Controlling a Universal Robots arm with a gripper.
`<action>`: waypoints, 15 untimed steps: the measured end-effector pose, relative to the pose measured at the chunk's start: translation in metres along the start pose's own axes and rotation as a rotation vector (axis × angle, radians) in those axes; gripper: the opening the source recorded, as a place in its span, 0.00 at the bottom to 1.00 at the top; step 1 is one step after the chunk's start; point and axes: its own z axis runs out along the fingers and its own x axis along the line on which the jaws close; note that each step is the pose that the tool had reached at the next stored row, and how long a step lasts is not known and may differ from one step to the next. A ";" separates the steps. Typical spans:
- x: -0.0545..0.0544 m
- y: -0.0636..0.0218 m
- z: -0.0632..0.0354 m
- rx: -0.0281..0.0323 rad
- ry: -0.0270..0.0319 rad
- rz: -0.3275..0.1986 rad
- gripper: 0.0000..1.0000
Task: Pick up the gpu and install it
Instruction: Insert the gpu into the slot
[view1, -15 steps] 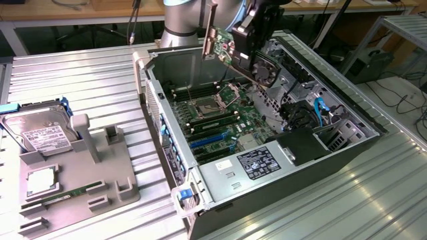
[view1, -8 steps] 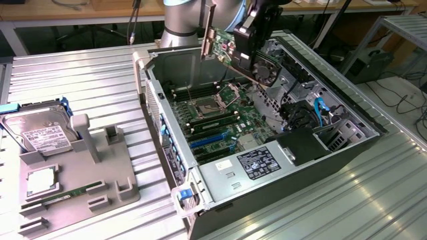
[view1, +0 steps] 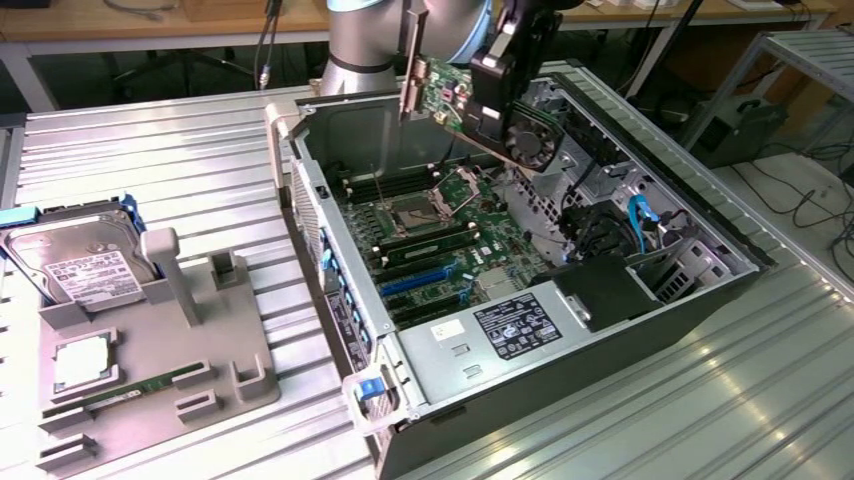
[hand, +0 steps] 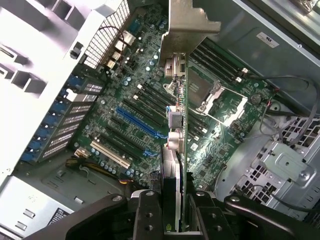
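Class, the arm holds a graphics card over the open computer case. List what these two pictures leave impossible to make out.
Graphics card faces: wrist view, seen edge-on; grasped end covered by the jaws.
Arm: exterior view, cut off by the top edge.
Hard drive label text: exterior view, too small.
Computer case near corner: exterior view, cut by bottom edge.

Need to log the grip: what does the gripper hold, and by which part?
The gpu, pinched across its flat faces at its upper edge by the gripper.
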 end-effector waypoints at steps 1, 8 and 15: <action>0.000 0.0000 0.0000 -0.0001 -0.0002 -0.006 0.27; 0.000 0.0000 0.0000 -0.0015 -0.0020 -0.058 0.27; 0.000 0.0000 0.0000 -0.0024 -0.0033 -0.096 0.27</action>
